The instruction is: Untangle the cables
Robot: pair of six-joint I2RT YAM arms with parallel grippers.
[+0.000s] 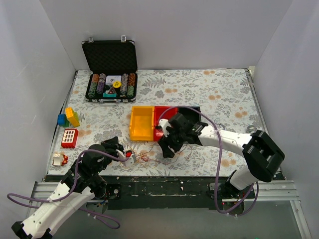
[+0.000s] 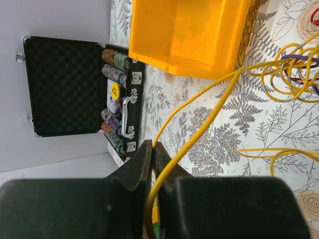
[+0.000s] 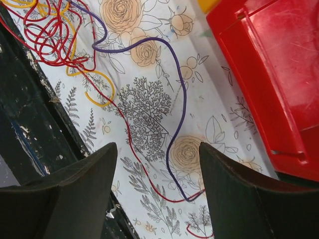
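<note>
- L gripper (image 2: 153, 144): clamped shut on yellow cable (image 2: 199, 124), which runs from the jaws toward yellow bin (image 2: 189, 35).
- R gripper (image 3: 157, 149): spread wide, nothing held; hovers above purple cable (image 3: 172, 59) and red cable (image 3: 45, 35), both loose on floral cloth (image 3: 149, 99).
- Cable knot (image 1: 143, 157): on cloth nr front edge, betw. both grippers, just in front of yellow bin.
- Red bin (image 3: 279, 74): touching yellow bin's right side.
</note>
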